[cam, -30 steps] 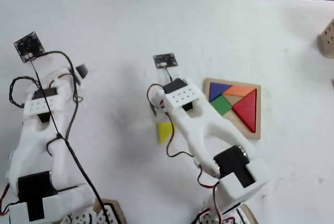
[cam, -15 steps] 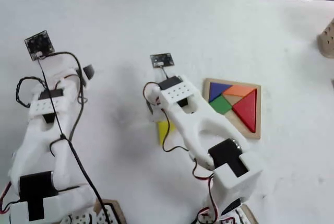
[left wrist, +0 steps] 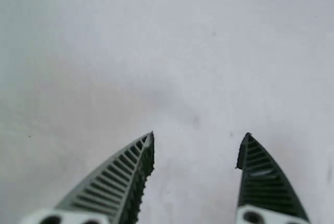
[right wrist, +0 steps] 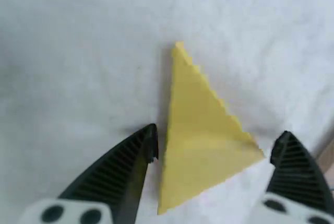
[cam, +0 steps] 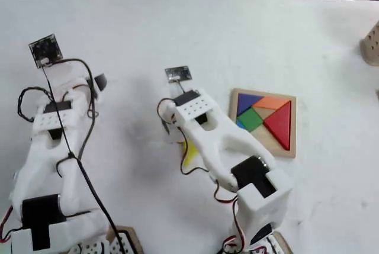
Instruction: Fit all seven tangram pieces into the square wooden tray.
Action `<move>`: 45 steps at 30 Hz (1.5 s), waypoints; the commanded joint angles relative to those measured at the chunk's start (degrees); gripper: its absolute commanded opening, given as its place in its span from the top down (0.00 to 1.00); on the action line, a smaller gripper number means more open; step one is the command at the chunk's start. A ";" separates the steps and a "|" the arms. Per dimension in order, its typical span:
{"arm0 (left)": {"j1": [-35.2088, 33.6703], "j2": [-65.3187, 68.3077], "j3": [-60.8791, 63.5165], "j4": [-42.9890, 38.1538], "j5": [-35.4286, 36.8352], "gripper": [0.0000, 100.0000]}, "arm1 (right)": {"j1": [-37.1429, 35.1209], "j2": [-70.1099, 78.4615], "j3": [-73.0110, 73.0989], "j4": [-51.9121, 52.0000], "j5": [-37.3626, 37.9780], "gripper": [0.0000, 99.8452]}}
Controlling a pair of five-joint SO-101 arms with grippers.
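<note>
The square wooden tray (cam: 291, 149) lies right of centre and holds blue, orange, green and red pieces. A yellow triangle (cam: 189, 154) (right wrist: 201, 135) lies flat on the white table left of the tray, mostly under the right arm. My right gripper (right wrist: 216, 148) is open and stands over it, one finger on each side of the triangle's wide end. My left gripper (left wrist: 195, 145) is open over bare table at the left, with nothing between its fingers. In the high view the left arm (cam: 53, 124) sits well away from the tray.
A pegged wooden block (cam: 371, 44) stands at the table's right edge. Two small dark circuit boards (cam: 45, 50) (cam: 177, 74) on wires sit above the arms. Wooden bases (cam: 127, 239) show at the near edge.
The right arm has shifted left and slightly away from the tray, covering more of the yellow triangle. The left arm moved a little to the right early on, then held still.
</note>
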State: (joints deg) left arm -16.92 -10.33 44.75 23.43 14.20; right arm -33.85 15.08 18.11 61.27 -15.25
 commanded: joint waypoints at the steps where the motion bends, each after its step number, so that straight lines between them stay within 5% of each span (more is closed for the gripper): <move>1: 0.75 -0.13 -0.26 -1.67 -0.44 0.73 | -0.48 -0.13 -1.23 -0.22 -0.44 0.79; 11: 0.75 -0.13 -0.26 -1.49 -0.53 0.73 | -0.57 1.01 -2.81 1.19 0.18 0.84; 18: 0.75 -0.13 -0.26 -1.67 -0.53 0.73 | -0.75 -3.38 -5.98 9.10 3.43 0.69; 27: 0.84 -0.13 -0.35 -1.67 -0.53 0.73 | 2.95 -15.25 8.79 -2.42 -0.44 0.75; 33: 0.84 -0.13 -0.35 -1.67 -0.53 0.73 | 3.82 -9.71 9.41 -6.02 -1.76 0.75; 45: 0.84 -0.13 -0.44 -1.67 -0.53 0.73 | -1.19 -2.42 0.44 3.03 -1.41 0.75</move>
State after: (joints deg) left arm -16.92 -10.33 44.75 23.43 14.02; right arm -33.14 12.35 19.52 63.30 -16.40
